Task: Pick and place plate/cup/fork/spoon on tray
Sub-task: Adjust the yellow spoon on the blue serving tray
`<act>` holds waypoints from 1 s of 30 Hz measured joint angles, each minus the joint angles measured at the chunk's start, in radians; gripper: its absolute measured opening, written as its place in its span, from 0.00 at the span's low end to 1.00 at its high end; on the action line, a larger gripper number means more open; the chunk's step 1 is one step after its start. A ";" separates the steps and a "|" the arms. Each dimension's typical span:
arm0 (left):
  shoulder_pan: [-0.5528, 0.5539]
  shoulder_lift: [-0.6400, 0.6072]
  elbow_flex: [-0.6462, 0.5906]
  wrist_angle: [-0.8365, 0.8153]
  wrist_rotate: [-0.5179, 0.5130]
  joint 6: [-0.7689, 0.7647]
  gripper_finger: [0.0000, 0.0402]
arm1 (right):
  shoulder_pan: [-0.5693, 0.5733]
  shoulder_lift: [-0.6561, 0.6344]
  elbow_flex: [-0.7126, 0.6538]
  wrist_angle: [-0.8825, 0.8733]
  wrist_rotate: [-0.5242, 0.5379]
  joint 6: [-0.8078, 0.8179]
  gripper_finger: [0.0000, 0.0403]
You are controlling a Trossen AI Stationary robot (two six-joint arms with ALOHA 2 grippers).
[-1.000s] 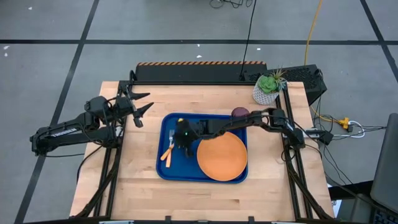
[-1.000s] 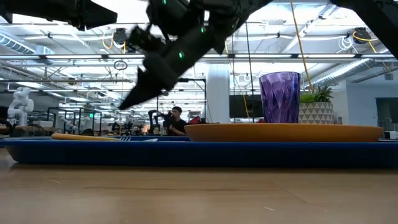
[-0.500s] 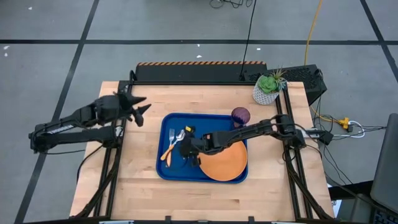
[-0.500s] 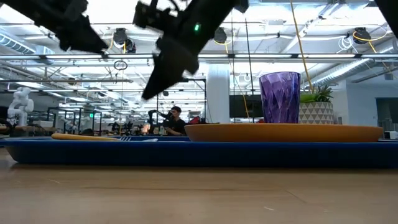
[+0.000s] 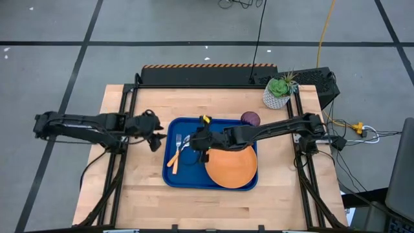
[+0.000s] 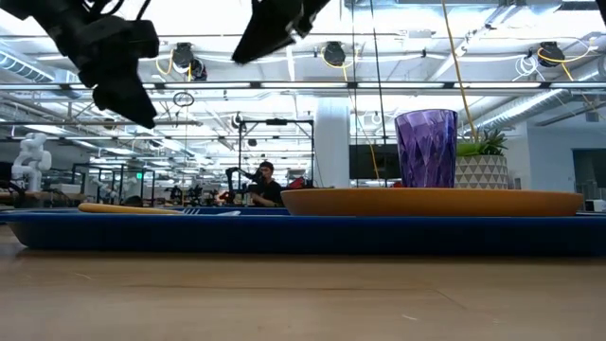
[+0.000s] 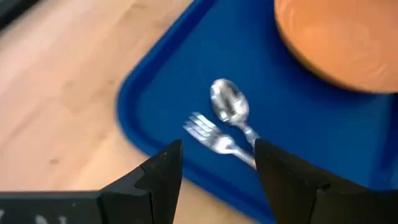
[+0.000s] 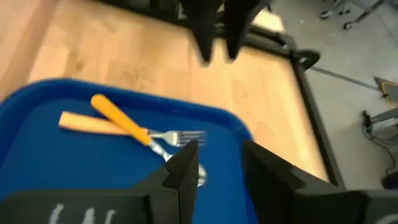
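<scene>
The low view shows the translucent purple tumbler upright behind the flat orange plate. From overhead an arm half hides it. The left gripper hovers just left of the blue plastic tray, jaws apart; the right gripper has its jaws parted, empty.

A pale wooden bench stands on a grey floor crossed by dark lines. Behind it lies a wide hall with ceiling lamps, a white pillar and a seated person.

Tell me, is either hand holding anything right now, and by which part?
Nothing is held. The left hand hangs open at the tray's left edge; the right hand is open and empty above the fork and spoon, which lie on the tray.
</scene>
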 joint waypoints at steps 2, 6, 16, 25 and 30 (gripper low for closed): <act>-0.032 0.039 0.000 0.030 -0.012 -0.064 0.50 | 0.000 -0.029 0.000 -0.001 0.000 0.001 0.28; -0.082 0.120 0.001 -0.039 -0.008 -0.177 0.50 | 0.006 -0.106 0.000 -0.006 0.025 -0.007 0.28; -0.251 0.263 0.082 -0.256 0.264 -0.543 0.50 | 0.069 -0.344 -0.215 0.178 0.100 -0.121 0.28; -0.283 0.287 0.134 -0.156 0.262 -0.499 0.50 | 0.081 -0.618 -0.614 0.707 0.100 -0.266 0.28; -0.271 0.325 0.134 -0.167 0.269 -0.452 0.50 | 0.085 -0.688 -0.669 0.746 0.097 -0.296 0.28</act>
